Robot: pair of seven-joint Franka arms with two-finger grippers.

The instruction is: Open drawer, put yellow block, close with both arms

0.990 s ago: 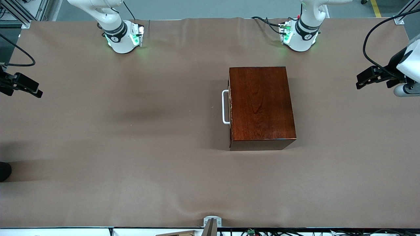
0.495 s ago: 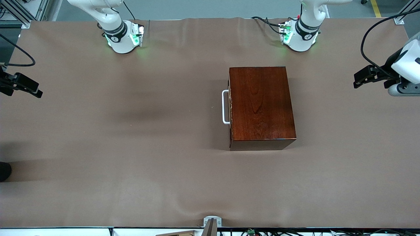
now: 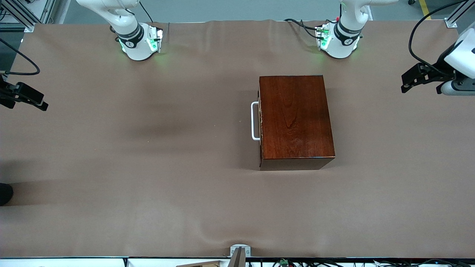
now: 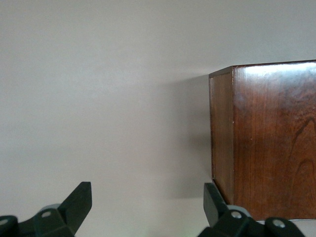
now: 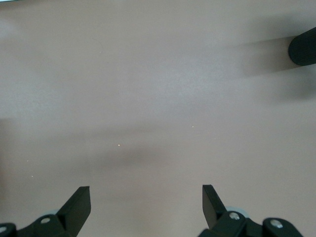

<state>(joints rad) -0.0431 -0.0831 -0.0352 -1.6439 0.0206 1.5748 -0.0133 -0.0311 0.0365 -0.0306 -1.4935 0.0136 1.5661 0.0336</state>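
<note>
Wooden box (image 3: 295, 120) sits on the brown table (image 3: 148, 167), toward the left arm's end. Its drawer is shut flush; the white handle (image 3: 254, 121) faces the right arm's end, long axis running from the robots' bases toward the front camera.

No yellow block shows in any view. It may be inside the shut drawer or out of sight; the scene fits either.

Left gripper (image 3: 413, 78) hangs over the table edge at the left arm's end, fingers (image 4: 79, 200) apart, holding nothing. Its wrist view shows the box's plain side, not the handle.

Right gripper (image 3: 31, 99) hangs over the other table edge, fingers (image 5: 79, 202) apart, holding nothing, bare cloth below. The handle faces this gripper, though it lies well apart.
</note>
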